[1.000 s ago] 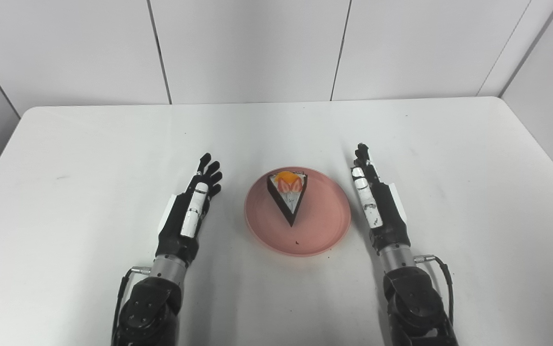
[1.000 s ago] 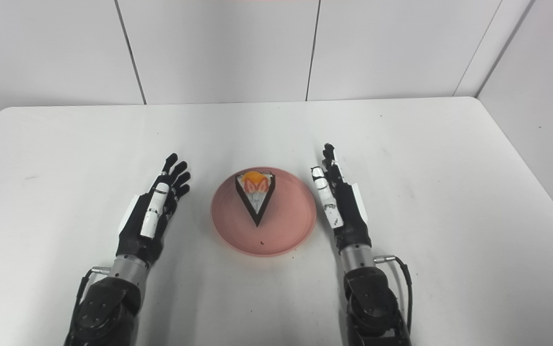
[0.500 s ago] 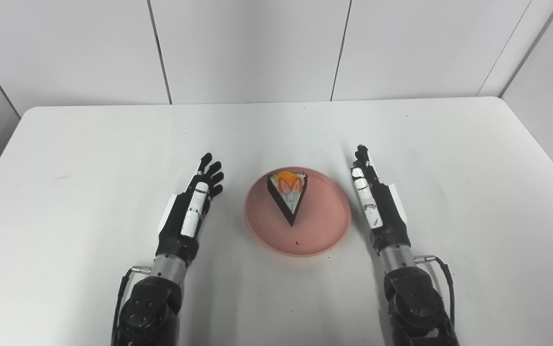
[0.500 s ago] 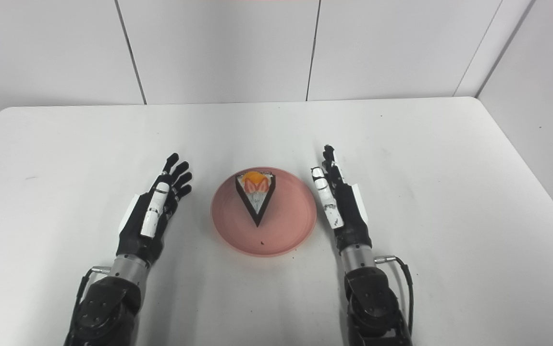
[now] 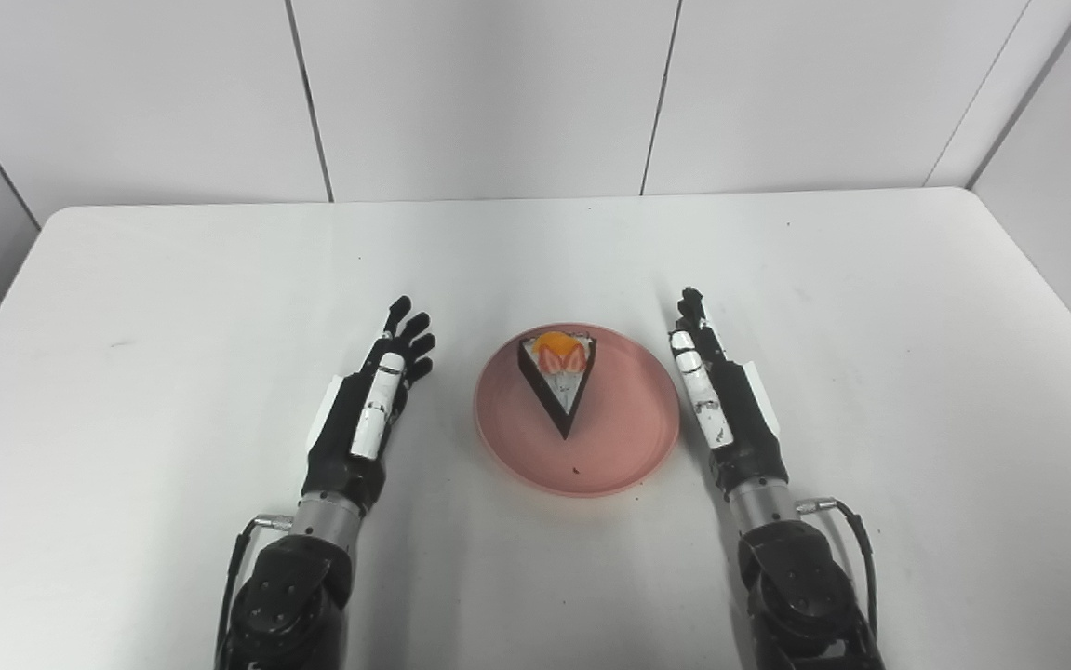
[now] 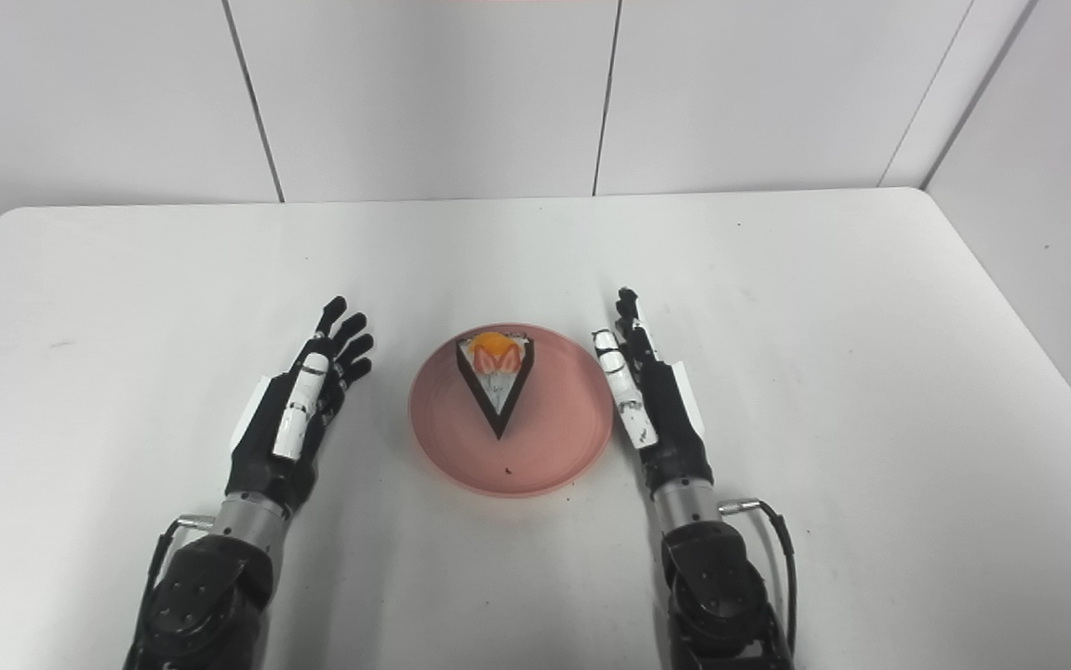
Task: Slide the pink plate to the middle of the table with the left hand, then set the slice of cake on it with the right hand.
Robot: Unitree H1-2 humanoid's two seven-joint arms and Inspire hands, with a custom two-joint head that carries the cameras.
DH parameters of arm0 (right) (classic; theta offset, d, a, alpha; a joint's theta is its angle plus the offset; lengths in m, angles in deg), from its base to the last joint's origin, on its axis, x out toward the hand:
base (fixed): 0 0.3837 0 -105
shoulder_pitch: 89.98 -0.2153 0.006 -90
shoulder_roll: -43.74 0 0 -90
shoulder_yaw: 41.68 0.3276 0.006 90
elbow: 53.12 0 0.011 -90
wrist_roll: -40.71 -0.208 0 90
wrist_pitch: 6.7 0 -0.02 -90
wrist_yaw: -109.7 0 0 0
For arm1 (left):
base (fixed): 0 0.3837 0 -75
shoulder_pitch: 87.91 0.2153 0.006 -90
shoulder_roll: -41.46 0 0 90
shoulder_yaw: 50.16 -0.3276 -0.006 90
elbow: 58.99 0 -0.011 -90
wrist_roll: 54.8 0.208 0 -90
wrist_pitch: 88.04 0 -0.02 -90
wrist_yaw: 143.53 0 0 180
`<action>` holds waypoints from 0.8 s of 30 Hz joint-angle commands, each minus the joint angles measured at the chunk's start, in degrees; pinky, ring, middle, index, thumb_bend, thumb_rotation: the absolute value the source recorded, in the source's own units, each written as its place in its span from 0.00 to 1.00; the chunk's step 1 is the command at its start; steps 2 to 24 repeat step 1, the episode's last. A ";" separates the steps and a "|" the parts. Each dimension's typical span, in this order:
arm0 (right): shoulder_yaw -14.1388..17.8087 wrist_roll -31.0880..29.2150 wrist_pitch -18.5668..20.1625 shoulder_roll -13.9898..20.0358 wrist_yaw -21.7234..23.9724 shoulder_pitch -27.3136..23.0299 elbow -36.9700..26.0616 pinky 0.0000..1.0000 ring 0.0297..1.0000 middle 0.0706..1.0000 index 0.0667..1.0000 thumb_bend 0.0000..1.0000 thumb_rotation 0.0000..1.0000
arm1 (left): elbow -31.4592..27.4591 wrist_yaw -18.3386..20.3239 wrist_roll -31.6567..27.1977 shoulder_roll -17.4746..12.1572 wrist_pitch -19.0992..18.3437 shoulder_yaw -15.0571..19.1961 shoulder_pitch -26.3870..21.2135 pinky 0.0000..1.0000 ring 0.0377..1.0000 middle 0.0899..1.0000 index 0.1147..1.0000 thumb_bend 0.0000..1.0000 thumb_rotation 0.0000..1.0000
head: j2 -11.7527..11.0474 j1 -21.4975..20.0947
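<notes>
One wedge-shaped cake slice [image 5: 557, 376], dark-edged with strawberry and orange topping, sits on one round pink plate [image 5: 626, 437] mid-counter [image 5: 172, 279]. Left hand [image 5: 369, 406] and right hand [image 5: 721, 395] flank it, fingers straight, holding nothing.

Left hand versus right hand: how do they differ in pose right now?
The left hand lies well clear of the pink plate; the right hand sits close beside its rim. The left's fingers fan apart; the right's lie together. Both are open, holding nothing.
</notes>
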 commanded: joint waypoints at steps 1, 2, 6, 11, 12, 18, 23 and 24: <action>-0.07 -0.21 -0.01 0.22 -0.15 -0.92 -2.33 1.00 0.99 1.00 1.00 0.21 1.00 | 0.81 -1.06 1.27 -0.18 -1.79 -0.02 -0.61 0.93 0.93 0.95 0.96 0.38 1.00 | -0.02 0.04; -0.07 -0.21 -0.01 0.22 -0.15 -0.92 -2.33 1.00 0.99 1.00 1.00 0.21 1.00 | 0.81 -1.06 1.27 -0.18 -1.79 -0.02 -0.61 0.93 0.93 0.95 0.96 0.38 1.00 | -0.02 0.04; -0.07 -0.21 -0.01 0.22 -0.15 -0.92 -2.33 1.00 0.99 1.00 1.00 0.21 1.00 | 0.81 -1.06 1.27 -0.18 -1.79 -0.02 -0.61 0.93 0.93 0.95 0.96 0.38 1.00 | -0.02 0.04; -0.07 -0.21 -0.01 0.22 -0.15 -0.92 -2.33 1.00 0.99 1.00 1.00 0.21 1.00 | 0.81 -1.06 1.27 -0.18 -1.79 -0.02 -0.61 0.93 0.93 0.95 0.96 0.38 1.00 | -0.02 0.04; -0.07 -0.21 -0.01 0.22 -0.15 -0.92 -2.33 1.00 0.99 1.00 1.00 0.21 1.00 | 0.81 -1.06 1.27 -0.18 -1.79 -0.02 -0.61 0.93 0.93 0.95 0.96 0.38 1.00 | -0.02 0.04; -0.07 -0.21 -0.01 0.22 -0.15 -0.92 -2.33 1.00 0.99 1.00 1.00 0.21 1.00 | 0.81 -1.06 1.27 -0.18 -1.79 -0.02 -0.61 0.93 0.93 0.95 0.96 0.38 1.00 | -0.02 0.04; -0.07 -0.21 -0.01 0.22 -0.15 -0.92 -2.33 1.00 0.99 1.00 1.00 0.21 1.00 | 0.81 -1.06 1.27 -0.18 -1.79 -0.02 -0.61 0.93 0.93 0.95 0.96 0.38 1.00 | -0.02 0.04; -0.07 -0.21 -0.01 0.22 -0.15 -0.92 -2.33 1.00 0.99 1.00 1.00 0.21 1.00 | 0.81 -1.06 1.27 -0.18 -1.79 -0.02 -0.61 0.93 0.93 0.95 0.96 0.38 1.00 | -0.02 0.04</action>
